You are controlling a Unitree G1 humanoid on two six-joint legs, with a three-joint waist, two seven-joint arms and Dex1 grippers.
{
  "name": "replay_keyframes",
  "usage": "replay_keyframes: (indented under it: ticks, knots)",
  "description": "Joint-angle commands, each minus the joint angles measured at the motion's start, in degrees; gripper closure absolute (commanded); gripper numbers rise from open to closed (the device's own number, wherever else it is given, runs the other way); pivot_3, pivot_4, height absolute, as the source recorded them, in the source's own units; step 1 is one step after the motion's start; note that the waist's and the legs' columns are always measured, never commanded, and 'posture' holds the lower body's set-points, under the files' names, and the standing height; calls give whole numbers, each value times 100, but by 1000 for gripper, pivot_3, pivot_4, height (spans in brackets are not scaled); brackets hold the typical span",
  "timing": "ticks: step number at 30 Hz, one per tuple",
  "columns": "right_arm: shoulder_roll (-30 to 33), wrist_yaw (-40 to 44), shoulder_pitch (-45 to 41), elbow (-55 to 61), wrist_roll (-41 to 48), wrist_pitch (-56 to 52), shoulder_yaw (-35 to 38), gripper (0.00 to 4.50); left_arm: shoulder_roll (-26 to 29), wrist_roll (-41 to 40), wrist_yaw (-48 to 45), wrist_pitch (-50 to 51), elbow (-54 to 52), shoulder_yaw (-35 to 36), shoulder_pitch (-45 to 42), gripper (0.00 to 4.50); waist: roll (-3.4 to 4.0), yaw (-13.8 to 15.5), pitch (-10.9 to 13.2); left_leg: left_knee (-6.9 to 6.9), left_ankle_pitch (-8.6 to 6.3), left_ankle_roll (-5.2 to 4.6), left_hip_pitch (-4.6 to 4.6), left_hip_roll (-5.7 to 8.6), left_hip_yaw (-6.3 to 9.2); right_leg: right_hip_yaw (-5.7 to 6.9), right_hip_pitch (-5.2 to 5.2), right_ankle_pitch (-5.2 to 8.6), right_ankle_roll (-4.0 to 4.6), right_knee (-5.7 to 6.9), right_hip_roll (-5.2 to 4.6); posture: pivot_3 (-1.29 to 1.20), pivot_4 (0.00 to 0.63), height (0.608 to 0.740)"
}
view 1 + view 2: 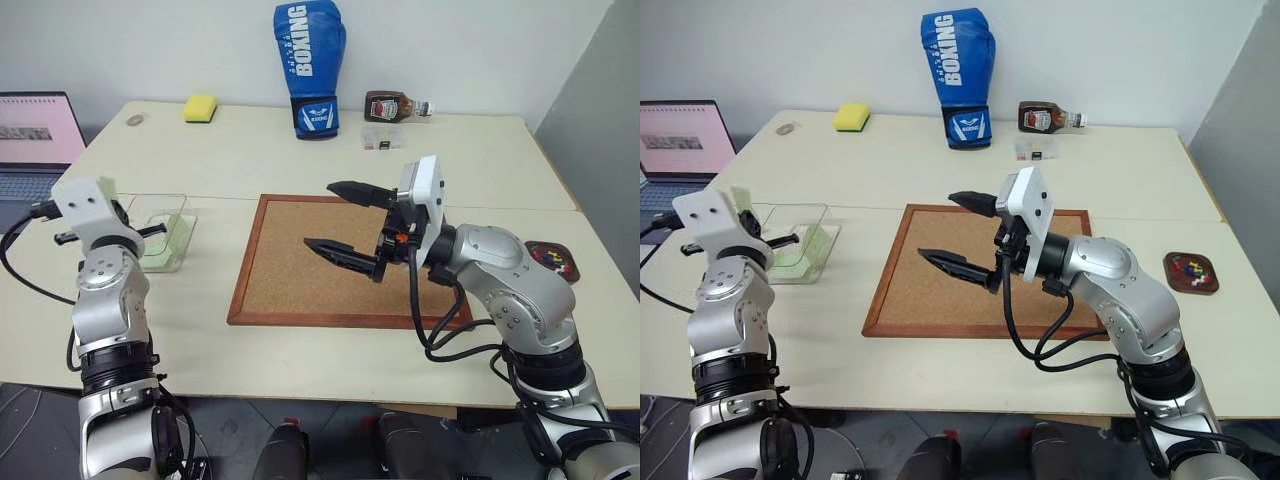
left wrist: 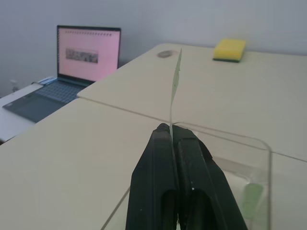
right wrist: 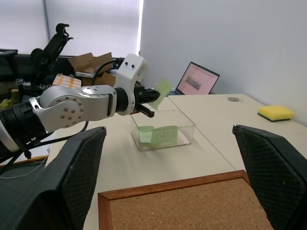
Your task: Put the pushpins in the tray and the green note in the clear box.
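The left gripper (image 3: 149, 101) is pressed together on the green note (image 3: 161, 91), pinching it by one edge so that the sheet stands up and away from the black fingertips (image 2: 165, 139), edge-on in the left wrist view and as a small pale-green flag in the right wrist view. The clear box (image 1: 165, 232) sits on the table at the robot's left, and the pinched note hangs above the box's outer, left side, close over its rim rather than over the middle; whether the sheet's lower edge is already inside the line of the walls cannot be told. So the box's open top lies below the note and a little toward the robot's right, and its long axis runs roughly front to back, away from the robot. Pale-green paper already lies flat on the bottom of the box. The left arm is plainly the nearer one, and the drop appears to be its job: a small shift inward over the opening and a release would likely do it, though a light sheet held upright may flutter or lean on the wall. The right gripper (image 1: 345, 222) hovers over the cork board with its jaws spread wide, holding and touching nothing. The tray (image 1: 1191, 272) lies at the far right of the table, with coloured pushpins (image 1: 1190, 267) in it.
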State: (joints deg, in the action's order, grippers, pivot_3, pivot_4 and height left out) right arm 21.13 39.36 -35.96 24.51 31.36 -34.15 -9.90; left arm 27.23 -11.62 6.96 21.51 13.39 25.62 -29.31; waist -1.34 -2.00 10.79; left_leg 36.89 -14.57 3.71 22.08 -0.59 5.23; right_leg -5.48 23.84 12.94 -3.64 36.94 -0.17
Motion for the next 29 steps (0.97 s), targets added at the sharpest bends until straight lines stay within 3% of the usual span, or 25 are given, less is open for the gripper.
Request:
replay_keyframes:
  ticks: [1,10,14,18,21,29]
  knots:
    - [22,-30,-68,148,-25,73,130,0,16,-67,-42,-88,88,95,-160,3828,0,6,0,0,0,0,1,0,1,1,0,0,0,0,0,0,150,740]
    - [53,-123,-62,149,-108,61,178,0,4,-16,-168,-268,409,-74,-433,2094,0,-6,0,0,0,0,1,0,0,1,1,0,0,1,0,0,150,740]
    - [117,-360,112,181,-311,94,246,0,-28,224,-628,-598,67,-673,-423,1203,-1,21,-1,-1,0,0,3,0,2,3,1,0,0,0,0,0,150,740]
    - [-52,-1365,611,250,-860,30,508,0,-456,151,-1302,-650,-720,-1490,-187,305,-6,38,-3,0,0,1,7,3,2,2,-1,0,0,-4,-4,0,150,740]
    - [-248,-2141,985,318,-1197,-126,785,0,-824,122,-1442,-503,-1222,-1843,44,305,-6,28,-4,0,0,1,19,7,-1,-1,7,0,0,-5,-9,0,150,740]
    - [-293,-3128,2435,499,-2376,248,748,0,-1523,405,-1305,-450,-1766,-2417,1030,305,-1,-75,-8,-9,0,0,29,-4,-10,-12,33,2,9,7,4,0,150,740]
